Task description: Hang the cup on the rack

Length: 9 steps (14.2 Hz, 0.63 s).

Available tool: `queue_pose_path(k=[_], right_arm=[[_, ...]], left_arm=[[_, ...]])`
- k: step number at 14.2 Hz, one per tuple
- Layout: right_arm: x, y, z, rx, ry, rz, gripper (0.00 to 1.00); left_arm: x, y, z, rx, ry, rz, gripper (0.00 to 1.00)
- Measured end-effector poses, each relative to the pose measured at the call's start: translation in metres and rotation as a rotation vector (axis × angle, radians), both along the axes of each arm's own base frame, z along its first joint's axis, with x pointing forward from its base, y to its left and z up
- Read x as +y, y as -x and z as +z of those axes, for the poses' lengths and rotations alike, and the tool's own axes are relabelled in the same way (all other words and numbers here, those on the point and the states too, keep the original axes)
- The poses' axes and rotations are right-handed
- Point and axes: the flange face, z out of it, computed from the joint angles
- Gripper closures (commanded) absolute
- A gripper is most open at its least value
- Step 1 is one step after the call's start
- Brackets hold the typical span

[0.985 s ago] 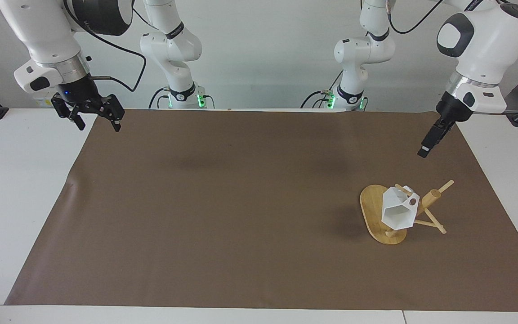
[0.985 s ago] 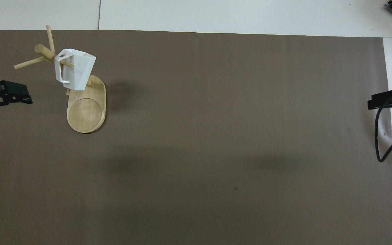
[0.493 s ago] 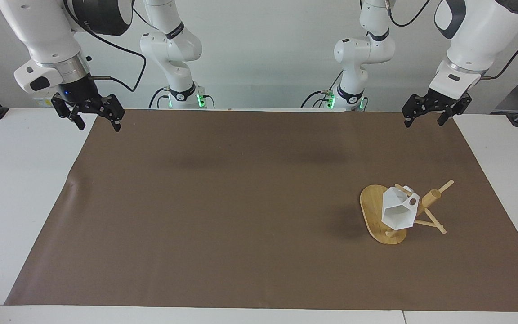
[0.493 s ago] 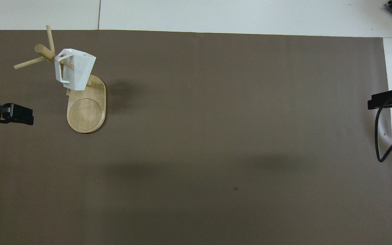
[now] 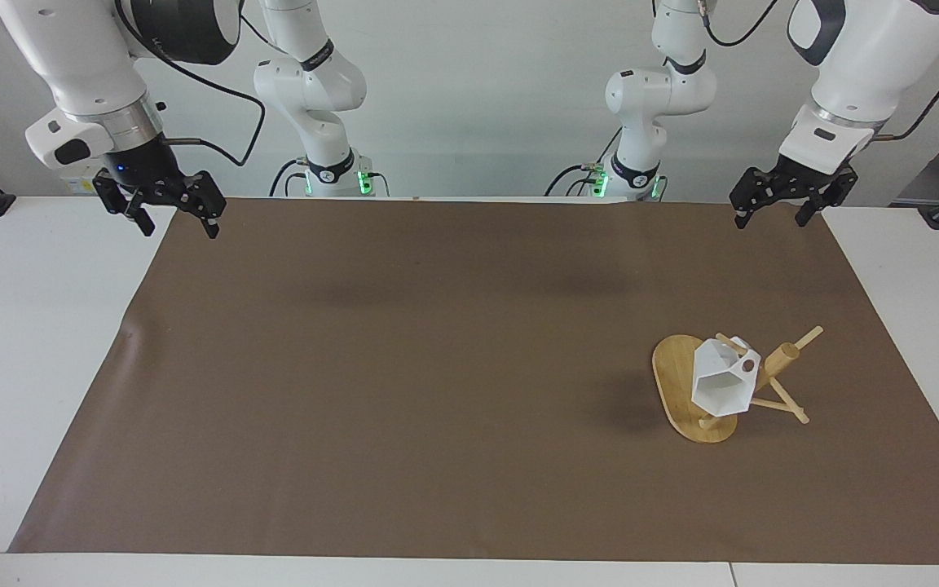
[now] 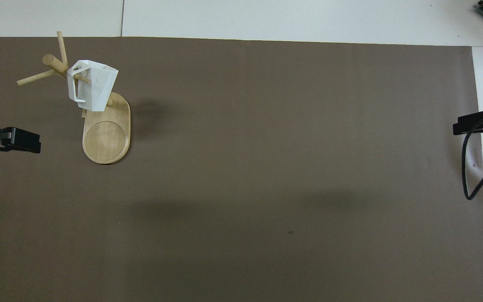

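The cup [image 5: 720, 383] hangs on the rack [image 5: 685, 391], its handle threaded over one of the thin pegs just beside the thick round post [image 5: 781, 357]. It tips sideways, the six-sided mouth facing away from the robots and slightly down, and its body hangs over the oval base without resting on it. In the overhead view the cup [image 6: 92, 86] covers the end of the base farther from the robots, and the peg runs through the hole in its handle. The rack [image 6: 107, 136] stands on a brown mat [image 5: 437, 391] toward the left arm's end of the tabletop [image 5: 13, 342], with two bare pegs pointing out from the post on the side away from the cup.

The left gripper [image 5: 775, 214] hangs in the air over the mat's corner nearest the robots at its own end, well apart from the rack. Its jaws stand wide open and hold nothing.

The right gripper [image 5: 177, 224] hangs over the mat's edge at the right arm's end, near the corner nearest the robots. Its jaws are also spread wide and empty. Neither gripper touches the cup or the rack.
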Motion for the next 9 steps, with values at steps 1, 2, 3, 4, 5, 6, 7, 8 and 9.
queue_pose_path(k=[1,2,3,4,5,6,7,8,9], right_arm=[[0.0,0.0,0.0,0.0,0.0,0.0,0.0],[0.0,0.0,0.0,0.0,0.0,0.0,0.0],[0.0,0.0,0.0,0.0,0.0,0.0,0.0],[0.0,0.0,0.0,0.0,0.0,0.0,0.0],[0.0,0.0,0.0,0.0,0.0,0.0,0.0],[0.0,0.0,0.0,0.0,0.0,0.0,0.0],[0.0,0.0,0.0,0.0,0.0,0.0,0.0],[0.0,0.0,0.0,0.0,0.0,0.0,0.0],[0.0,0.0,0.0,0.0,0.0,0.0,0.0]], left_arm=[[0.0,0.0,0.002,-0.004,0.0,0.0,0.0],[0.0,0.0,0.006,-0.013,0.009,0.002,0.0],[0.001,0.0,0.014,-0.027,0.032,0.009,0.0],[0.003,0.0,0.022,-0.041,0.049,0.015,0.0],[0.004,0.001,0.03,-0.054,0.057,0.018,0.0],[0.004,0.002,0.034,-0.06,0.062,0.017,0.0],[0.003,0.003,0.034,-0.056,0.066,0.015,0.0],[0.003,0.004,0.034,-0.047,0.069,0.013,0.0],[0.004,0.006,0.033,-0.037,0.071,0.014,0.0]])
